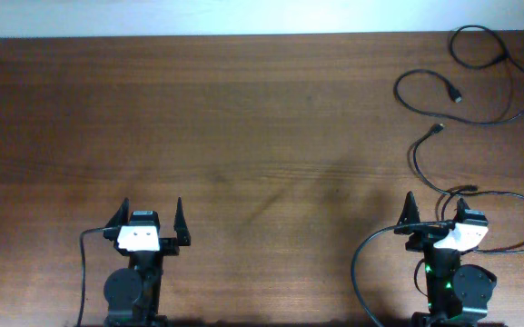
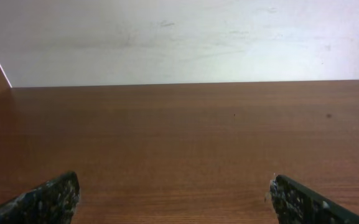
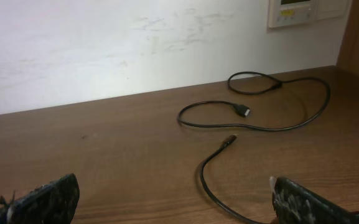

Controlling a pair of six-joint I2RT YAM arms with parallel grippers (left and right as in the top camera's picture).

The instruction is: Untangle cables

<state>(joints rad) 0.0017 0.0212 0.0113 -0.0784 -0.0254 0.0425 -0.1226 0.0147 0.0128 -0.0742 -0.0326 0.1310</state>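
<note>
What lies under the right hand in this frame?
One thin black cable curves across the table beneath the open right hand. Its run under the hand's body is covered, so it cannot be traced further.

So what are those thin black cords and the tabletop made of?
The cables look rubber- or plastic-sheathed, matte black: they lie in soft loose loops. The table looks like wood or wood-look laminate, with brown streaked grain and a faint sheen; which one, I cannot tell.
</note>
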